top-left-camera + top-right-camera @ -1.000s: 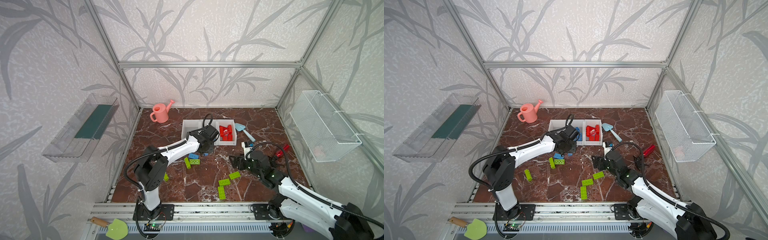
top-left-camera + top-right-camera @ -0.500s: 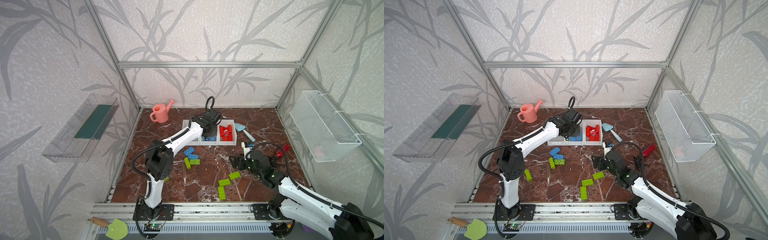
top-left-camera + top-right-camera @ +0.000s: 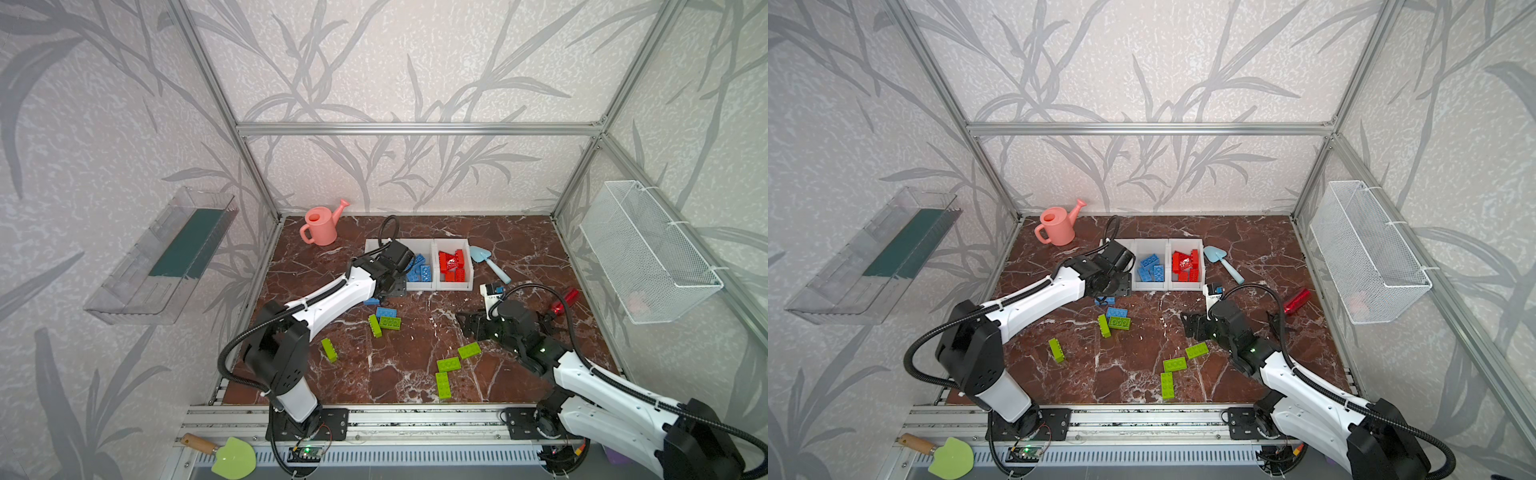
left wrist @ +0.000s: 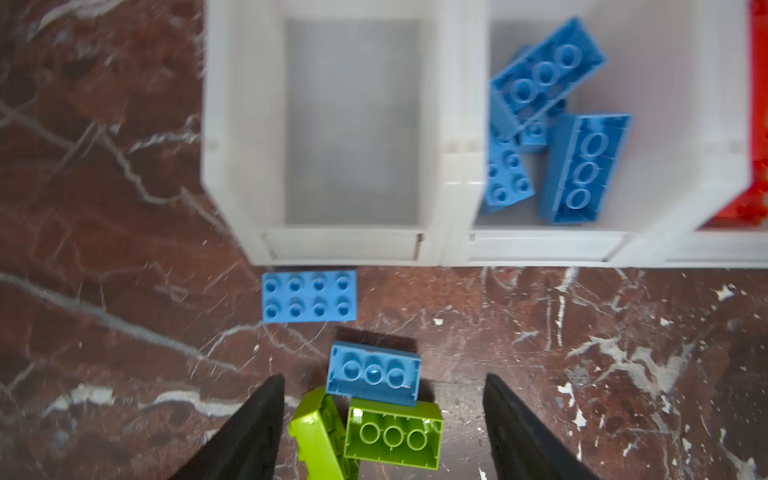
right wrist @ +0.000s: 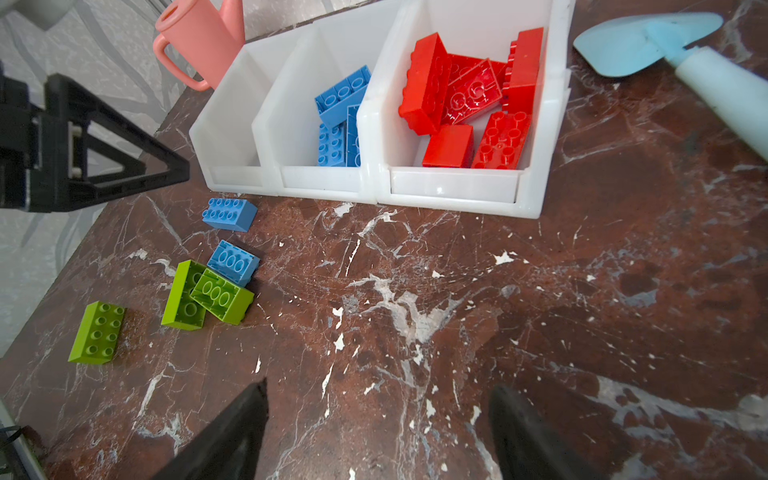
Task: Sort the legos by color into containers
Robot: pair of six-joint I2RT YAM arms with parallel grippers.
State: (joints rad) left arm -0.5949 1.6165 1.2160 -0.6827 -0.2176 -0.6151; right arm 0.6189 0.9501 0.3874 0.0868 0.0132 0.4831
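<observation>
Near the containers (image 4: 345,249), left gripper (image 4: 383,376) has drawn back, jaws spread (right gripper (image 5: 380,385) spread too).

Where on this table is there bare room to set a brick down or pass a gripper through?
Free: the marble between the red bin and the right gripper; the back corner between the trowel and the mesh basket; the left bin is empty. Crowded: blue and green bricks cluster before that bin, by the left gripper; three green bricks lie near the front rail.

The marble tabletop (image 3: 519,249) carries white bins (image 3: 453,286) at twelve o'clock, a pink watering can (image 3: 320,226) at eleven. Lime bricks (image 3: 449,364) lie around six.
</observation>
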